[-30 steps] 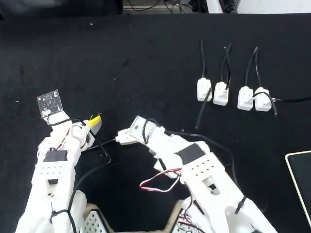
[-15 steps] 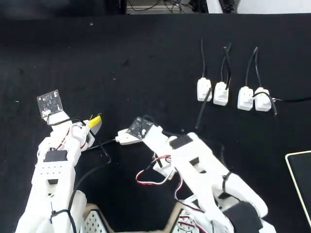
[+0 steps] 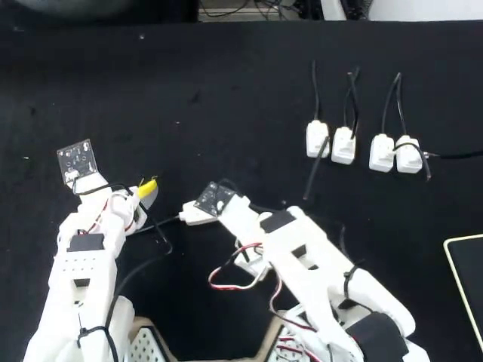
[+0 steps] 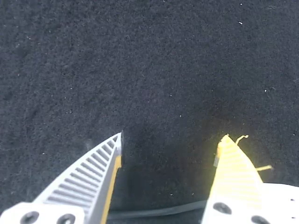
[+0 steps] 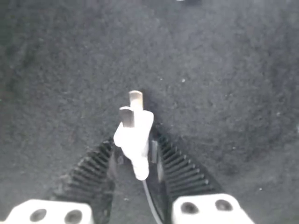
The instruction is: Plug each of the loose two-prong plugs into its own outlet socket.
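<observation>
Your right gripper (image 5: 134, 143) is closing on the white two-prong plug (image 5: 135, 125), with its dark ribbed fingers (image 5: 180, 163) on either side of the plug body. The two metal prongs stick out ahead of the fingertips, pointing away from the wrist over the black cloth of the table (image 5: 224, 70). A thin dark cord (image 5: 148, 198) runs back from the rear of the plug between the fingers.

Your left gripper (image 4: 173, 140) is spread wide and holds nothing. One finger is pale grey and the other is yellow (image 4: 231, 168), with bare black cloth between the tips.

From above, both grippers sit near each other in the near-left part of the table, and the right one's tip is turned toward the left arm. The outlet sockets (image 3: 343, 145) are four white blocks in a row toward the far right, well apart from the plug. Each has a black lead running off toward the far edge. A loose black cable (image 3: 315, 172) lies slanted by the two leftmost blocks. You cannot tell from here which blocks are already filled. A dark panel (image 3: 464, 239) with a pale rim lies at the right edge.
</observation>
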